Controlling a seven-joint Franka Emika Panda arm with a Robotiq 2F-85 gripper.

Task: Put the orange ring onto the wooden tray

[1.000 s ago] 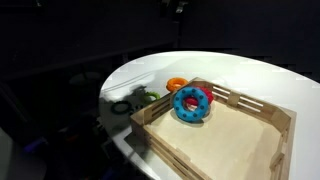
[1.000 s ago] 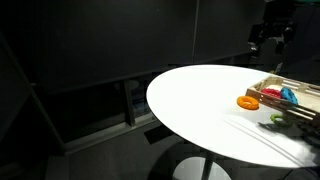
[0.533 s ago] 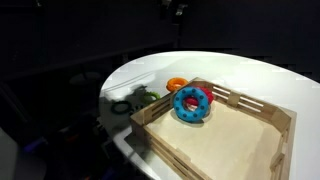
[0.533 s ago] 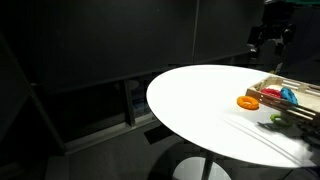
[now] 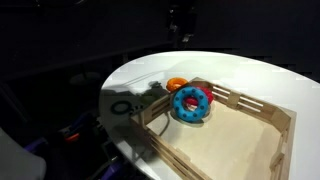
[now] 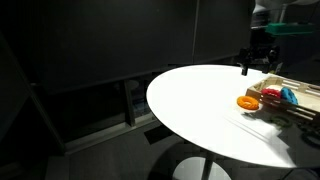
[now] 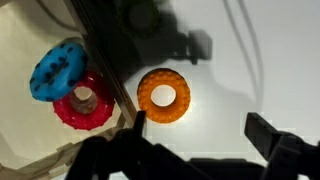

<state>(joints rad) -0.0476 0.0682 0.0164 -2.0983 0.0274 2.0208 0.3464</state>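
The orange ring (image 5: 176,84) lies flat on the white round table, just outside the far corner of the wooden tray (image 5: 262,108). It also shows in the exterior view from the side (image 6: 247,101) and in the wrist view (image 7: 163,95). My gripper (image 7: 200,130) is open and empty, hanging above the table. The ring lies just beyond its left finger. In both exterior views the gripper (image 5: 180,18) (image 6: 255,58) is well above the ring. The tray (image 6: 288,100) (image 7: 25,30) is beside the ring.
A blue ring with dark spots (image 5: 192,103) (image 7: 58,68) leans on a red ring (image 7: 84,100) in the tray's corner. A dark ring-shaped thing (image 5: 122,106) lies in shadow near the table edge. The white table (image 6: 200,95) stretches away from the tray.
The gripper has come down and moved closer over the orange ring. Its shadow now darkens the table left of the tray. The rings have not moved.
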